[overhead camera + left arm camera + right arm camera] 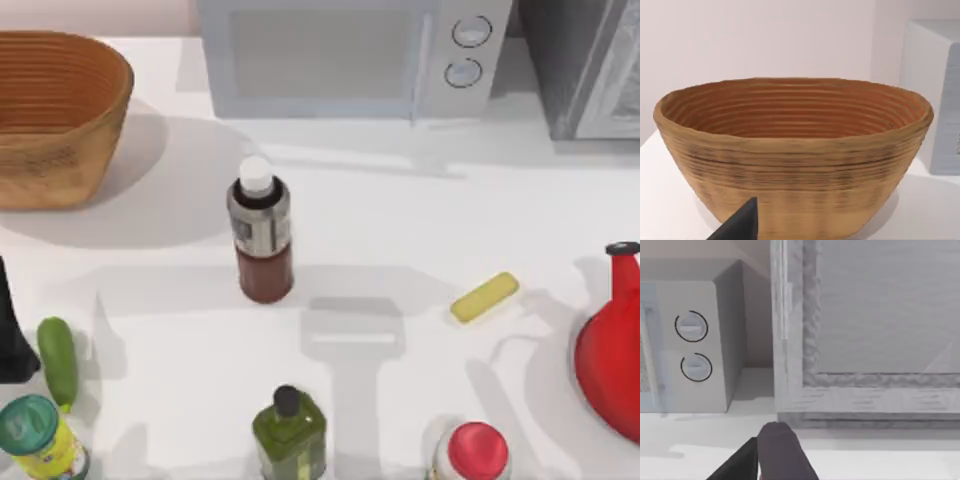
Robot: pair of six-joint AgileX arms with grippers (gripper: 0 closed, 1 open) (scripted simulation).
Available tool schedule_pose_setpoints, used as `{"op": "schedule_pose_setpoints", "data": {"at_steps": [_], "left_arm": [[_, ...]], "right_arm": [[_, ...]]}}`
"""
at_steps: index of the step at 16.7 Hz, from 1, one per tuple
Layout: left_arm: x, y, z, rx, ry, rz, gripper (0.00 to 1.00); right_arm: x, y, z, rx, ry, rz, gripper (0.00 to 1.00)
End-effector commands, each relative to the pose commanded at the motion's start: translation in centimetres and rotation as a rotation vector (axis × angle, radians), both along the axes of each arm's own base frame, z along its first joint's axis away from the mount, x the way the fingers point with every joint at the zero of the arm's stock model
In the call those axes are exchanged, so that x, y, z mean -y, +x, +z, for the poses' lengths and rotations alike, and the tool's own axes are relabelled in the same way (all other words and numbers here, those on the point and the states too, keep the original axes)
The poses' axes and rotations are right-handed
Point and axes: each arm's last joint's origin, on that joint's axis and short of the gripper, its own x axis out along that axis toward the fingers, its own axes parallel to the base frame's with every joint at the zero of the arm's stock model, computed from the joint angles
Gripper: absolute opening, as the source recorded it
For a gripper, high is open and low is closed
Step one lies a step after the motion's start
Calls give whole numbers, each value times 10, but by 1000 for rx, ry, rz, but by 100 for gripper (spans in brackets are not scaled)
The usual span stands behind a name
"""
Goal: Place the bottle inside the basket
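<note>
While our left pincer (pixel 740 225) faces the basket (pixel 55 115) at the worktop's (pixel 400 220) far left, the bottle (pixel 262 240) stands upright mid-worktop, well apart. Our right pincer (pixel 775 455) faces the microwave (pixel 695 345); whether either pincer is wide or narrow, we cannot tell.

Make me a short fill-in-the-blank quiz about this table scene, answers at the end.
1. The bottle on the table has a ____ cap.
2. The wicker basket sits at the table's far ____ corner.
3. The microwave has ____ round dials.
4. The bottle stands ____ the basket.

Answers: white; left; two; outside
</note>
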Motion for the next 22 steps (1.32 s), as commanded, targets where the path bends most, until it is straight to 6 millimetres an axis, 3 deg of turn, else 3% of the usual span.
{"op": "schedule_pose_setpoints", "data": {"at_steps": [4, 8, 13, 15, 18, 22], "left_arm": [[3, 1, 4, 8, 14, -39, 100], [15, 11, 25, 48, 72, -208, 100], [40, 53, 48, 78, 135, -447, 100], [52, 79, 43, 61, 146, -531, 100], [67, 113, 17, 17, 142, -629, 100], [76, 138, -25, -23, 108, -705, 100]], "right_arm": [[0, 0, 0, 0, 0, 0, 100], [0, 0, 0, 0, 0, 0, 100], [0, 0, 0, 0, 0, 0, 100], [0, 0, 0, 0, 0, 0, 100], [0, 0, 0, 0, 0, 0, 100], [0, 0, 0, 0, 0, 0, 100]]}}
